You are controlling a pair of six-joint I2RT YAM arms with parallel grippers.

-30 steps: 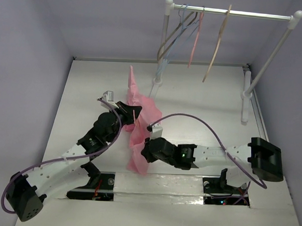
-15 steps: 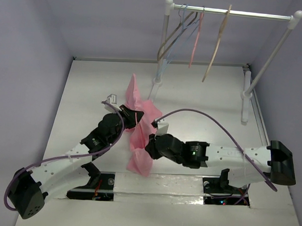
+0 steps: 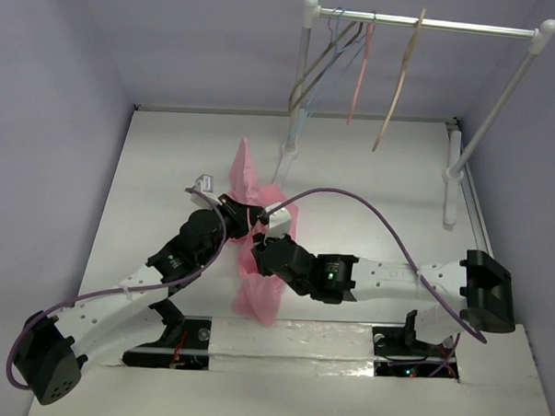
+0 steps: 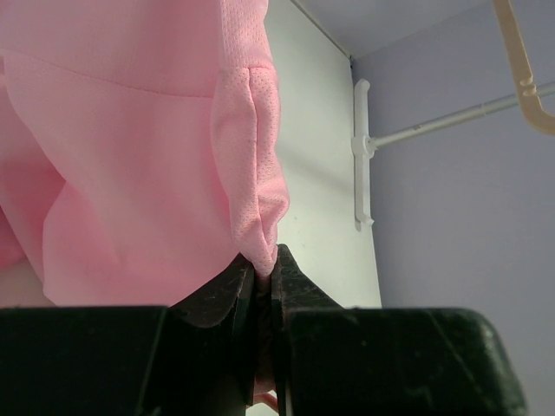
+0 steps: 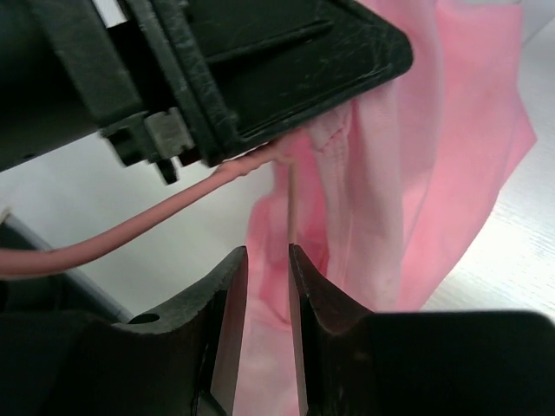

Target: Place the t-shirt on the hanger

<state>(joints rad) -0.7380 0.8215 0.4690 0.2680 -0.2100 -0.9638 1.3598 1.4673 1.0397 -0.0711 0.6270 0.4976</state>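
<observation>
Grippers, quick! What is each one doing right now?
Left gripper: shut on the pink t-shirt.
Right gripper: open just a crack, clamping nothing.

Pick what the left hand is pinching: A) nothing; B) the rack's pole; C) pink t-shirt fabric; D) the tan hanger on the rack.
C: the left wrist view shows the left hand shut on a fold of the t-shirt, with the rack standing apart from it.

Crumpled pink t-shirt (image 3: 258,297) raised mid-table, salmon hanger (image 3: 359,72) hanging on rail (image 3: 442,25)
</observation>
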